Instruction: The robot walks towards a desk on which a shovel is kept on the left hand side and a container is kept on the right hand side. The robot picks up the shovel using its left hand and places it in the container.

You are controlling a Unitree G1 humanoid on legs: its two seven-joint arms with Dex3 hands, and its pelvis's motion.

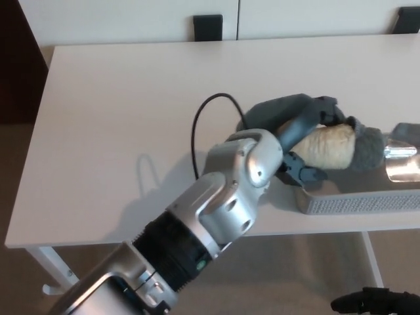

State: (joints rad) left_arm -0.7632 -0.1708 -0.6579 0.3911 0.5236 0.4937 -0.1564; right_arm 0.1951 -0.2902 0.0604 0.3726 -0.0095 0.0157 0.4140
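**Shovel held over the container**

Head view: the left robot hand point(298, 128) is wrapped around the tan handle of the shovel point(341, 146), its metal blade at the picture's right edge. The shovel hangs above the grey container point(354, 202) on the white worktop point(118, 118). A dark part at the bottom right corner cannot be identified.

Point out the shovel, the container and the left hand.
shovel point(331, 146): head view, on its tan handle.
container point(357, 202): head view, on its grey perforated front wall.
left hand point(295, 121): head view, on the dark fingers wrapped over the handle.
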